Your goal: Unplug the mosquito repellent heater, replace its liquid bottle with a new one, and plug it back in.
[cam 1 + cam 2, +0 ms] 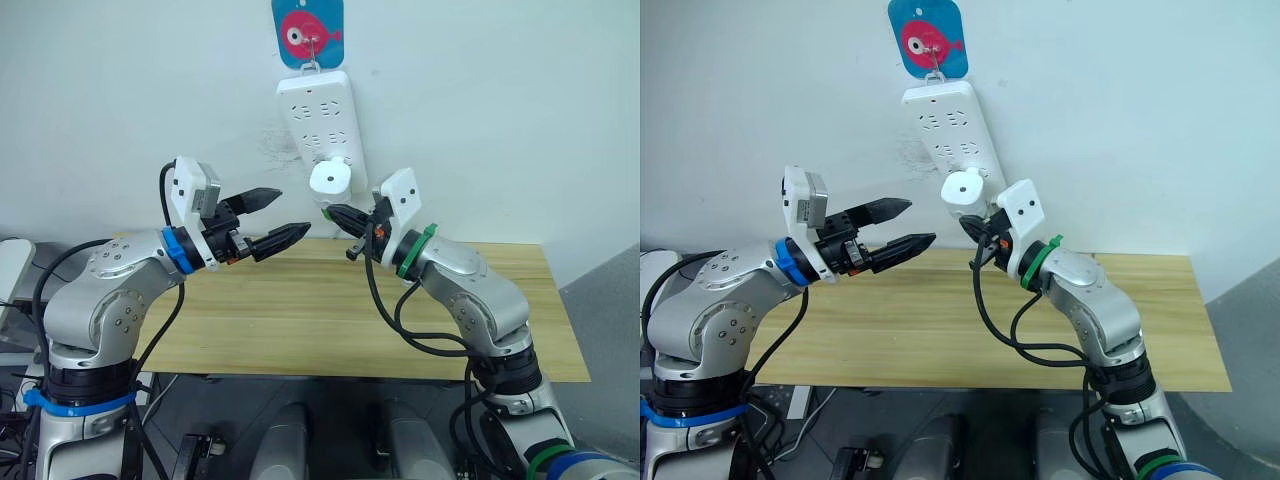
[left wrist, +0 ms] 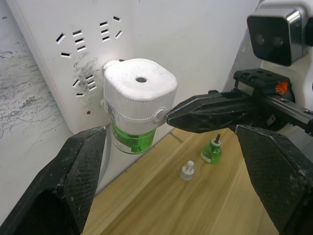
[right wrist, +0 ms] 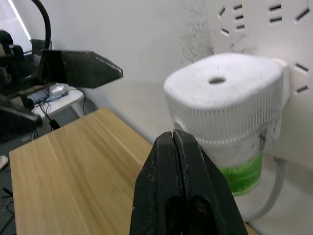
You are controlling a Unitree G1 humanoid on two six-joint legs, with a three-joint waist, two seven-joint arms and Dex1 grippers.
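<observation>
The small white rounded plastic mosquito repellent heater (image 2: 140, 93) sits plugged into the lower end of the long white power strip (image 1: 321, 115), which hangs on the pale wall from a hook on a blue plaque with a pink fish (image 1: 308, 32). The heater's domed face has a round vent hole in its middle and a ribbed band around its side; a green liquid bottle (image 2: 132, 138) is fitted beneath it, and its white shell looks scuffed with grey marks near the bottle.

The right gripper (image 1: 336, 213), its black fingers pressed together, points at the round button on the heater's side, just above the bottle. The left gripper (image 1: 283, 216) hangs in the air near the heater with its fingers spread apart, holding nothing.

On the light wooden table (image 1: 330, 320) below stand a small green bottle (image 2: 212, 152) and, near it, a small clear cap (image 2: 187, 171).
</observation>
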